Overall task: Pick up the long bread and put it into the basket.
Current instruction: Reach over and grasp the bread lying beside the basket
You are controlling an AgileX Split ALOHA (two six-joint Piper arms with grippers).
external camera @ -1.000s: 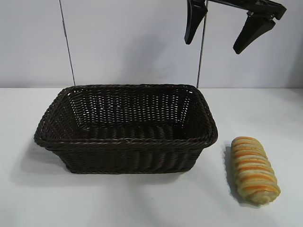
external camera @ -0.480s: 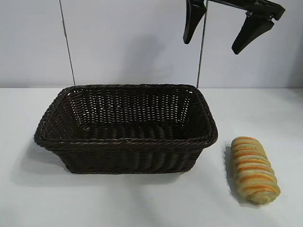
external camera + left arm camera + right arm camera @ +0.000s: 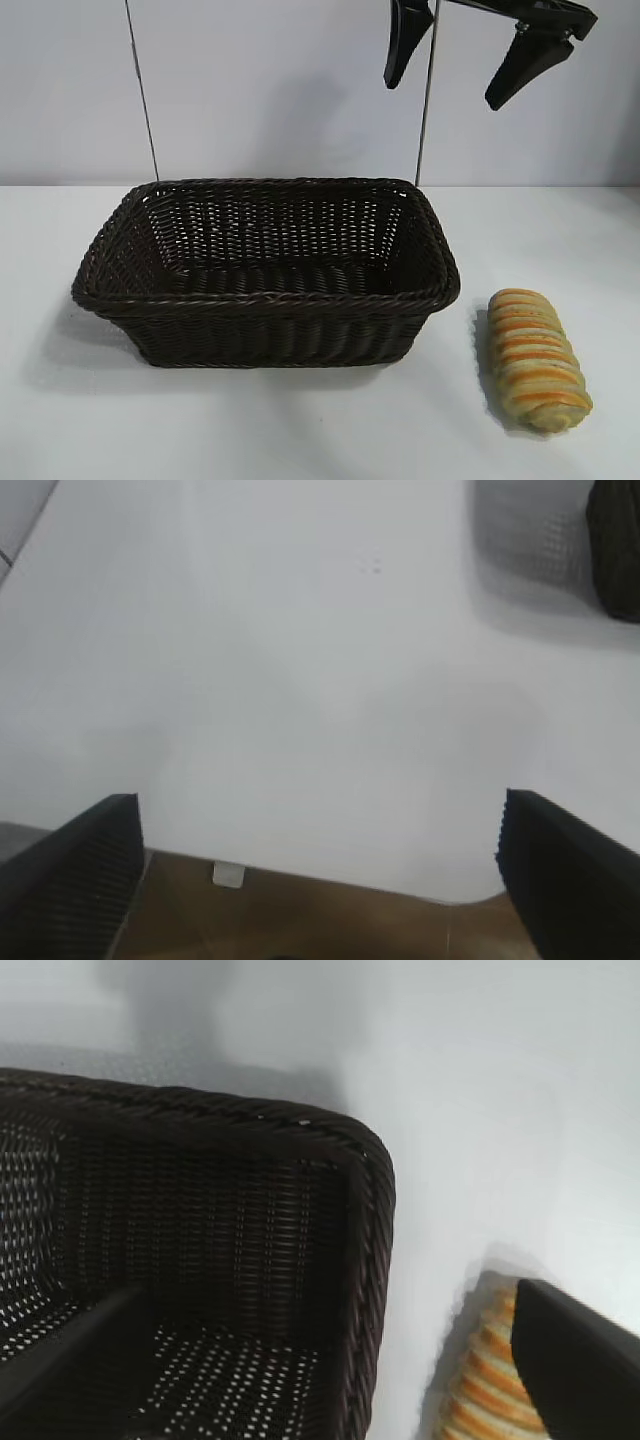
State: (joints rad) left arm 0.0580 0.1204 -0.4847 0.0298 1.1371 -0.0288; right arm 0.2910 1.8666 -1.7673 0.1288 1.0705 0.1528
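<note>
The long bread (image 3: 536, 359), pale tan with orange stripes, lies on the white table to the right of the basket (image 3: 270, 300). The dark brown wicker basket stands empty at the table's middle. My right gripper (image 3: 443, 92) hangs open high above the basket's far right corner, clear of both. In the right wrist view the gripper (image 3: 320, 1380) is open, with the basket's corner (image 3: 370, 1220) and one end of the bread (image 3: 480, 1380) below it. My left gripper (image 3: 320, 880) is open and empty over bare table near its edge, out of the exterior view.
A white table (image 3: 560, 240) carries everything, with a pale wall behind it. Two thin seams run down the wall behind the basket. A basket corner (image 3: 615, 550) shows far off in the left wrist view.
My right gripper has drifted slightly up and to the left. The bread and the basket have not moved.
</note>
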